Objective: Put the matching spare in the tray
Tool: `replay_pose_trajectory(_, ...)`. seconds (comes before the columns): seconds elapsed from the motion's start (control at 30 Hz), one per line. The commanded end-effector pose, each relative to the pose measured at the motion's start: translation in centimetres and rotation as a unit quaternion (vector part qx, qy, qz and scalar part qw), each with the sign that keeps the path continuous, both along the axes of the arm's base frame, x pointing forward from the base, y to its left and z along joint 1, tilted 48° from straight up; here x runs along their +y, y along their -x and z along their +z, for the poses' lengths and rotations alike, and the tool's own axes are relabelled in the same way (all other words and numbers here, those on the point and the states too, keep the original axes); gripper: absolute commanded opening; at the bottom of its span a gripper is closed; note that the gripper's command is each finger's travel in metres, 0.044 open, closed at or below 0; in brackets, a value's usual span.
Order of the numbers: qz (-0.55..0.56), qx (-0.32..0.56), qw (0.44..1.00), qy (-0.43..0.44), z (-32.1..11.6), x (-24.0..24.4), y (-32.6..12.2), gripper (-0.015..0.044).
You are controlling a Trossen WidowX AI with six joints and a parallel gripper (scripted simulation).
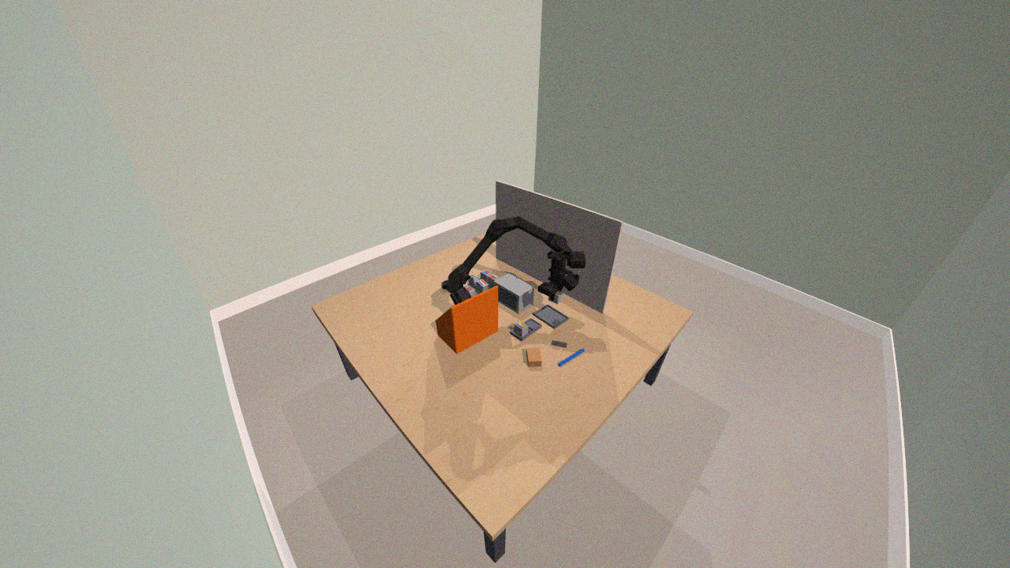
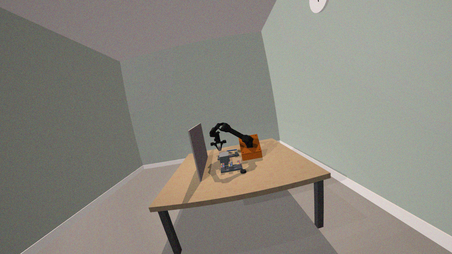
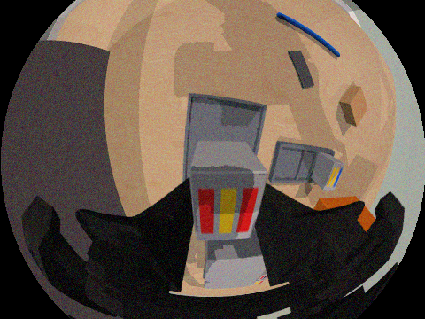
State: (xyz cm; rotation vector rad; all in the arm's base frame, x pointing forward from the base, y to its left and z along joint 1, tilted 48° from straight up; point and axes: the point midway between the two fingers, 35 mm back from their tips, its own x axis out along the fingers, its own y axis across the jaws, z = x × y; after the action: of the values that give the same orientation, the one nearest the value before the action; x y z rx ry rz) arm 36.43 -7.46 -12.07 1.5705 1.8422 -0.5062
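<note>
While tool (image 1: 557,293) (image 2: 219,148) (image 3: 222,181) grips block (image 1: 558,298) (image 2: 219,148) (image 3: 227,190), tray (image 1: 542,319) (image 3: 187,133) sits empty.

In the wrist view, an upright panel (image 1: 547,246) (image 2: 198,151) (image 3: 53,124) stands on the table (image 1: 451,424) (image 2: 268,176) (image 3: 80,27) at far left, with the tray (image 1: 551,316) (image 2: 218,157) (image 3: 212,117) to its right. Right of that lies a divided tray (image 1: 534,327) (image 2: 233,155) (image 3: 287,163), a spare (image 1: 521,329) (image 3: 327,171) at its right end. Beyond it come a flat strip (image 1: 559,344) (image 3: 301,69) and, farther, a rod (image 1: 571,357) (image 2: 232,150) (image 3: 308,34); right of the strip sits a small block (image 1: 533,357) (image 3: 354,105)
</note>
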Motion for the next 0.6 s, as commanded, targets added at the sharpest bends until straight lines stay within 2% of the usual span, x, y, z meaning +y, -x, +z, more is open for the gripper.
replay_pose_trajectory(0.0, -0.002, 0.002, 1.000, -0.003, -0.4, 0.5, 0.1, 0.0000)
replay_pose_trajectory(0.57, -0.002, 0.002, 1.000, -0.004, -1.6, 1.8, 0.3, 0.0000)
